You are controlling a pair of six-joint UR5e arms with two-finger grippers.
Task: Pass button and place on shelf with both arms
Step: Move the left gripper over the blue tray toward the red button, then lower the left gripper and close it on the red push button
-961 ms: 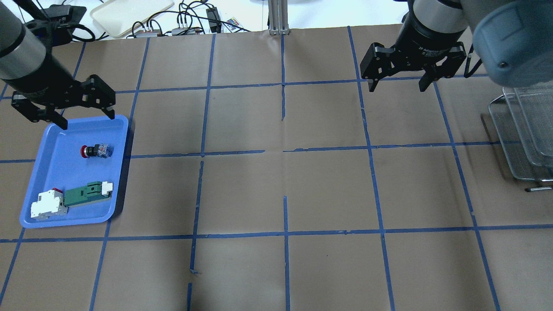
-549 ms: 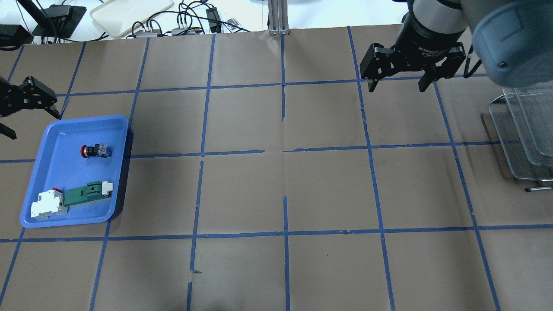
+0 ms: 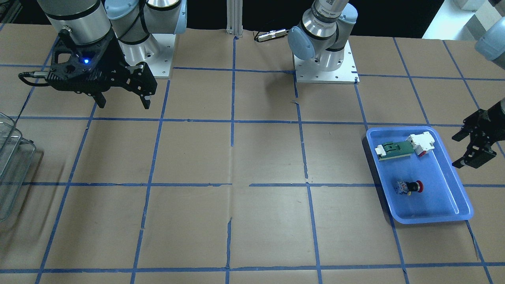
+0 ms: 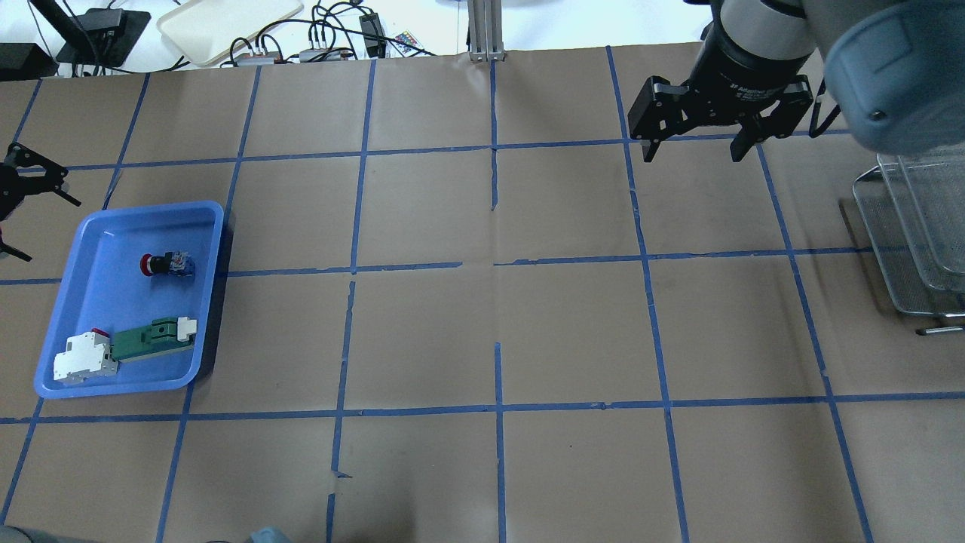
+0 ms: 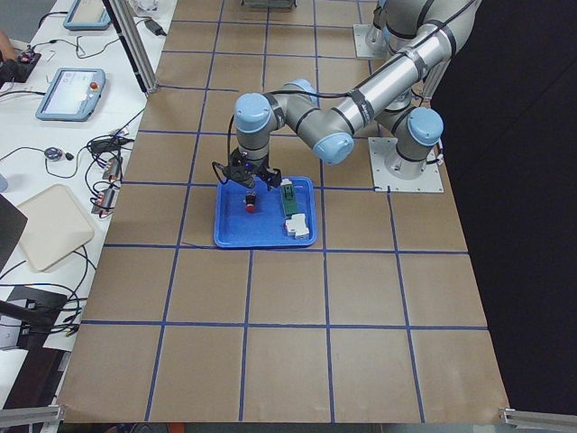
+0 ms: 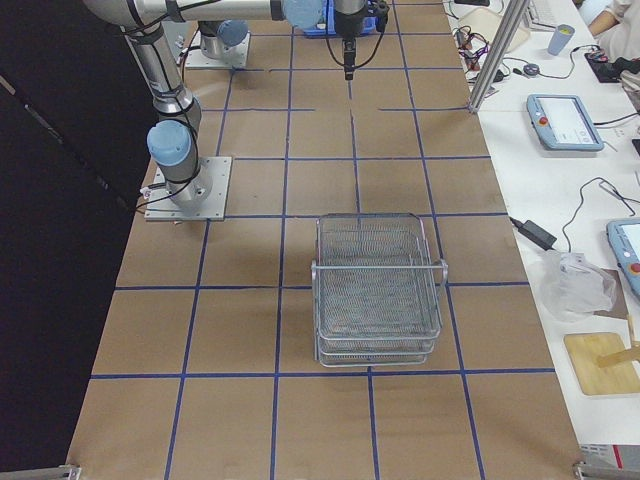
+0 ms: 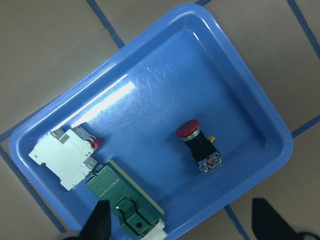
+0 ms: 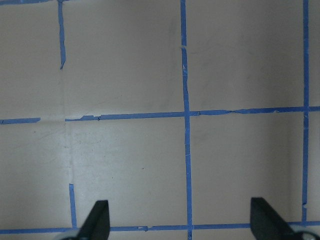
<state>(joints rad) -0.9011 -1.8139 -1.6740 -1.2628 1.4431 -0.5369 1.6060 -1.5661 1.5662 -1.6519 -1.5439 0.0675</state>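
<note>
overhead exterior view: the small red-capped push-button (image 4: 167, 264) is laid in the blue plastic tray (image 4: 215, 226); the black left gripper (image 3: 455, 152) and right gripper (image 4: 692, 154) are spread wide, nothing held.

Tally on the taped table, by kind.
Arms: two, the left arm (image 3: 327, 19) and the right arm (image 3: 75, 19). Grippers: two, the left gripper (image 3: 459, 152) and the right gripper (image 4: 692, 154), two fingers each. Blue tray (image 4: 105, 302): one, holding three parts (no two alike): one button (image 4: 166, 264), one green-and-white part (image 4: 147, 341), one white block (image 4: 83, 358). Wire shelf (image 6: 378, 290): one; tier count unclear.
</note>
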